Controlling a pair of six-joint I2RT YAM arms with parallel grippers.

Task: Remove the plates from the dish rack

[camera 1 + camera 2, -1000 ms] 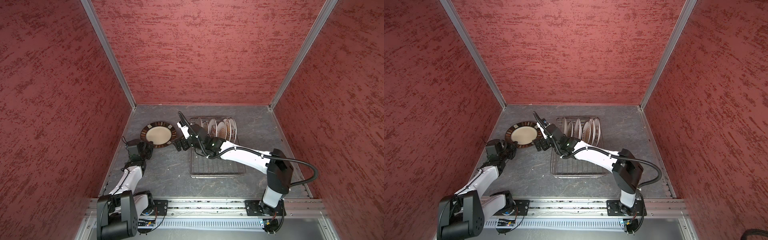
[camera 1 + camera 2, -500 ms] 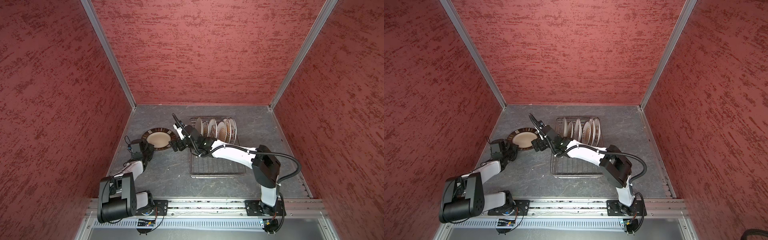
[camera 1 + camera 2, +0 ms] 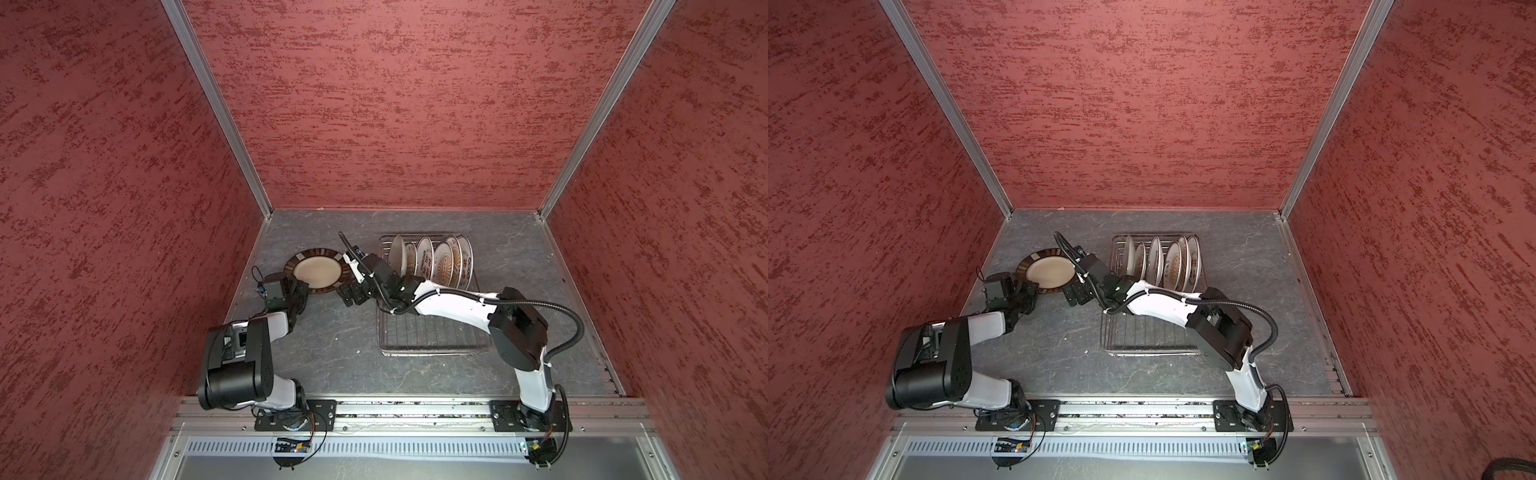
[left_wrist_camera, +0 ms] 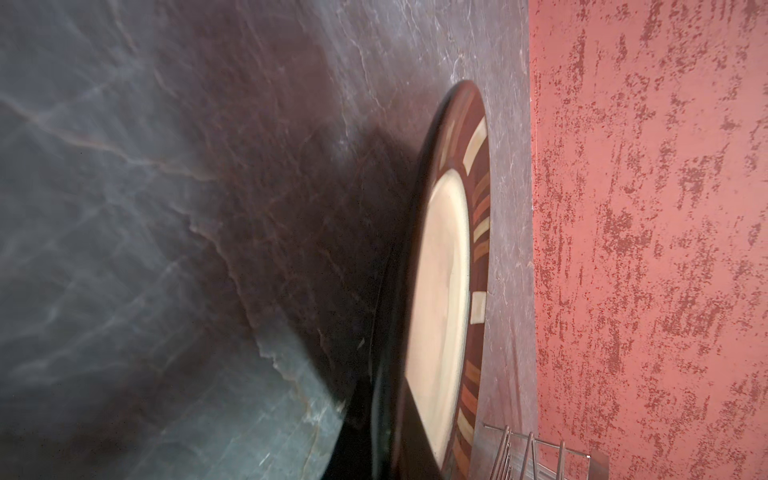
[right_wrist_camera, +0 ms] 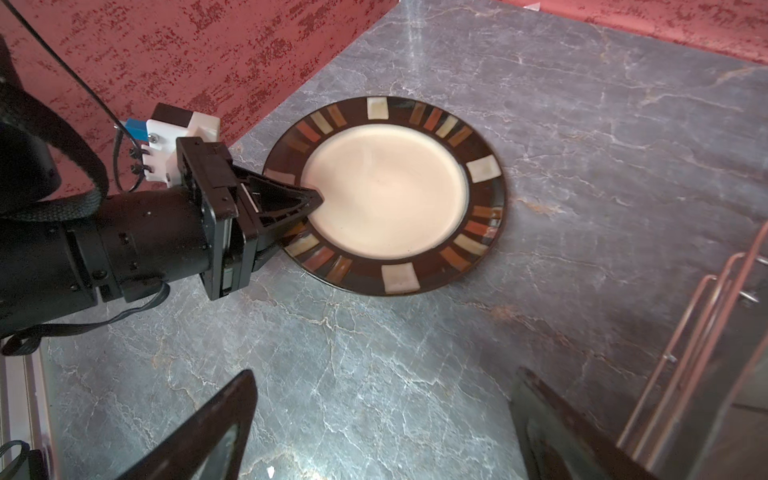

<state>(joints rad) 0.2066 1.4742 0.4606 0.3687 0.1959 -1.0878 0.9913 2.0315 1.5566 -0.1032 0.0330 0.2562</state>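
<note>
While I look down through both top views, the striped plate (image 3: 318,270) lies on the tabletop (image 3: 332,340), left of the rack (image 3: 432,345) and apart from it. The left end effector (image 3: 300,286) is at the plate's near-left rim. The right end effector (image 3: 351,293) hangs just beside the near-right rim, its arm crossing the rack's left edge. The other plates (image 3: 440,262) stand on edge in a row at the rack's far end.

On to the left wrist: the striped plate (image 4: 436,291) comes in close and almost edge-on, cream centre inside the dark banded rim. A corner of the rack (image 4: 528,453) shows past it. I can't make out the fingers here.

Right wrist now, and this settles it. The left end effector (image 5: 299,212) is clamped on the striped plate's (image 5: 386,191) rim, one finger on top with its tip at the edge of the cream centre and the other underneath. I can't tell if that side is lifted off the tabletop (image 5: 582,124). The right end effector (image 5: 386,374) has its fingers (image 5: 224,415) spread wide over the tabletop with nothing between them, short of the plate.
</note>
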